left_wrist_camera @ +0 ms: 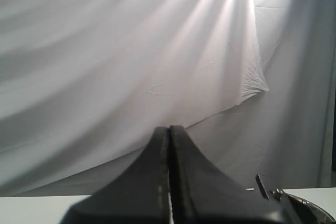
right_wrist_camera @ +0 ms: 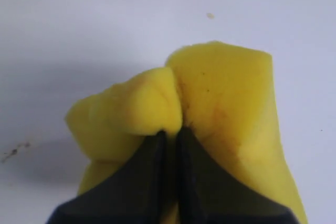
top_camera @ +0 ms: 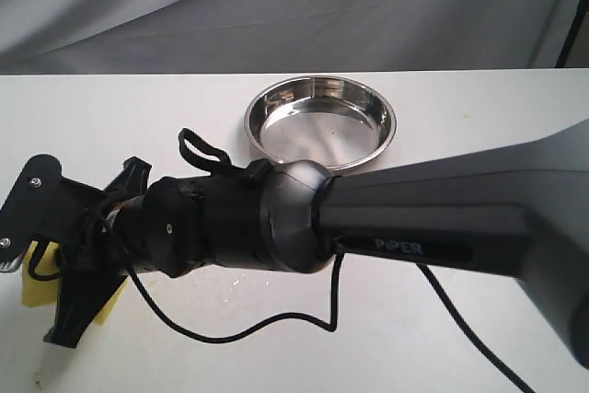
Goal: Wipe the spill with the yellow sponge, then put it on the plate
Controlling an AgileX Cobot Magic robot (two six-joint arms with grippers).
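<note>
Right gripper (right_wrist_camera: 170, 132): jaws nearly together, pinching a fold of the yellow sponge (right_wrist_camera: 226, 93).
Sponge position: low at the left of the white table (top_camera: 368, 356), well apart from the plate (top_camera: 322, 131).
Spill (right_wrist_camera: 210, 16): we see only small amber drops just beyond the foam.
Left gripper (left_wrist_camera: 169, 129): jaws closed, empty, facing the backdrop cloth (left_wrist_camera: 105, 51).
Hazards: we judge the narrow pinch could slip in transit, and those drops could be missed.
Obstruction: a black cable (top_camera: 230, 333) trails across the table under the arm.
</note>
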